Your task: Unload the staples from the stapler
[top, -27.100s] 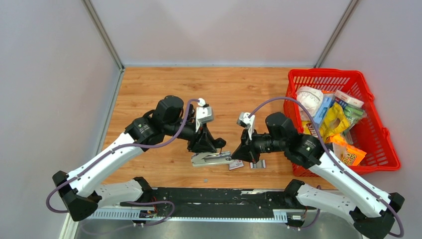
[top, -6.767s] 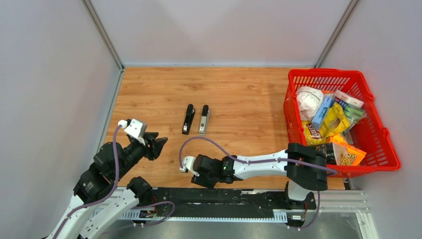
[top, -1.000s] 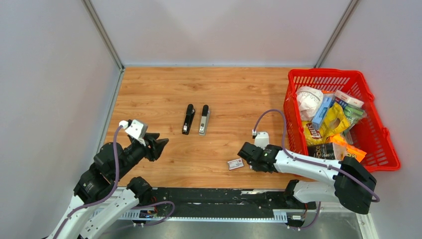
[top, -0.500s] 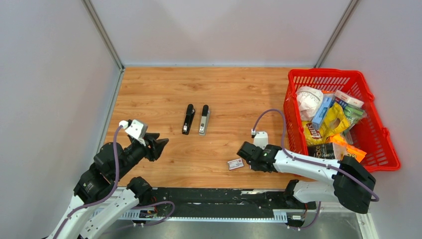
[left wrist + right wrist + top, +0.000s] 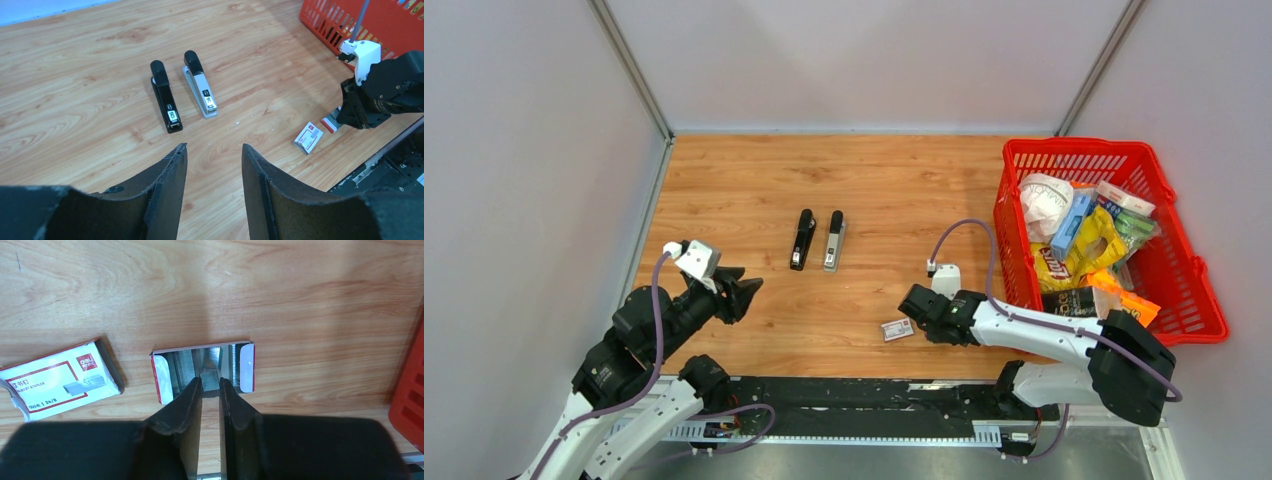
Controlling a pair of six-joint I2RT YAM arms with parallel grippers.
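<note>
Since the staples [image 5: 210, 375] sit at the tips of the right claw [image 5: 211, 385], pinched there as far as the wrist view shows, the unloading looks close to done. The short grey strip is over an open tray [image 5: 160, 374] holding more staples, close to the table's [image 5: 904, 180] near edge and right of centre. The step in hand reads as setting the strip down in that tray. Next the fingers need to part just enough to let it go, then lift straight up so the tray is not dragged.

A white-and-red box [image 5: 60, 377] lies just left of the tray. Two staplers, one black [image 5: 803, 239] and one grey [image 5: 834, 240], lie closed side by side at the table's middle, well apart from both arms. The left claw [image 5: 214, 150] hangs spread and empty over the near-left corner. A red basket [image 5: 1169, 190] of packets stands at the right edge.

From above, the right claw covers strip and tray. Whether the strip touches the tray floor cannot be told, nor which stapler it came from, nor whether either holds more.
</note>
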